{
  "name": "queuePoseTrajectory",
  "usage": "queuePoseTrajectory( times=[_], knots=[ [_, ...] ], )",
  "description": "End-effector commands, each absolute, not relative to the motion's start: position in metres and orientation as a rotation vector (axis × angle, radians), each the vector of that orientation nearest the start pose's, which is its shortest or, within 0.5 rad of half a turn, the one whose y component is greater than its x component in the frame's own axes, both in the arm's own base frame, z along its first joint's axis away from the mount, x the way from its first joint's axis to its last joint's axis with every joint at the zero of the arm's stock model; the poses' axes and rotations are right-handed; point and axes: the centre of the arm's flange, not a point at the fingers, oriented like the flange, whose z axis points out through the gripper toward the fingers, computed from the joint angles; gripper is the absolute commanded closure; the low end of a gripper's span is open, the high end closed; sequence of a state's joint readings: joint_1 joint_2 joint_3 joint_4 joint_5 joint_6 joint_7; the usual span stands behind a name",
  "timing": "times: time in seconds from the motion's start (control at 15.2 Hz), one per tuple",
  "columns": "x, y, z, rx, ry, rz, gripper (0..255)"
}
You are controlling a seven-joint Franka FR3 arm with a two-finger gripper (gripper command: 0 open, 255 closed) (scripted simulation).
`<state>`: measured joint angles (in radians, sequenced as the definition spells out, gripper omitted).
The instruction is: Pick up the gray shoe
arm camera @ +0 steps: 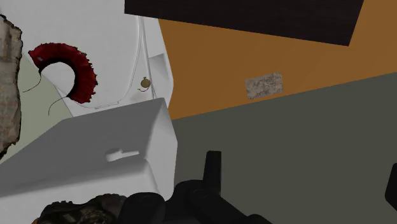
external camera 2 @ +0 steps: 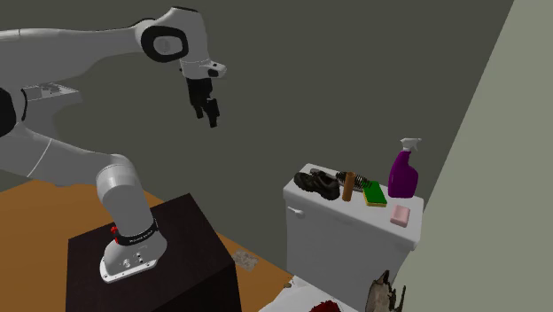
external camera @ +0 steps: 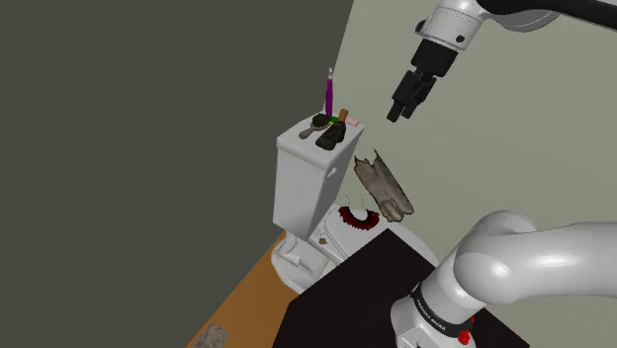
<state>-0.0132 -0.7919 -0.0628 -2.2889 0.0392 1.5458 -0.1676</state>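
Holding the gripper (external camera 2: pixel 212 119) up in the air, higher than the tank (external camera 2: pixel 346 239) and well apart from it, off toward the second exterior view's left. Spreading the two black fingers (arm camera: pixel 212 170) widely apart, clasping nothing between them. Finding the shoe (external camera 2: pixel 317 183) on the tank's lid, at the lid's left end in the second exterior view, sitting upright on its sole, looking dark and brownish-grey. Sharing that lid with a brown brush (external camera 2: pixel 351 185) just beside the shoe, then a green sponge (external camera 2: pixel 375 192), a purple bottle (external camera 2: pixel 403 170) and a pink soap (external camera 2: pixel 401 215) toward the tank's other end. Seeing the gripper above the tank and toward the shoulder view's right of it. Looking down along the fingers at the tank's white wall, with part of the shoe showing on the tank's top. Noticing a red ring (arm camera: pixel 79 70) just in front of the tank, an orange floor (arm camera: pixel 305 57) beside it with a small grey patch (arm camera: pixel 264 86), and the dark stand (external camera 2: pixel 195 244) near it.
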Motion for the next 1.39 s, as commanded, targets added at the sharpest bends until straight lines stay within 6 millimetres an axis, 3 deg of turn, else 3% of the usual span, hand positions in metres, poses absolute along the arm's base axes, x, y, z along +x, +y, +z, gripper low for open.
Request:
queuePoseTrajectory(
  times=[0.0,0.66,1.32],
  knots=[
    [0.302,-0.026,0.621,-3.058,-0.17,-0.087,0],
    [0.414,-0.064,0.571,-2.999,0.318,-0.119,0],
    [0.508,-0.132,0.518,-2.866,0.786,-0.148,0]
  ],
)
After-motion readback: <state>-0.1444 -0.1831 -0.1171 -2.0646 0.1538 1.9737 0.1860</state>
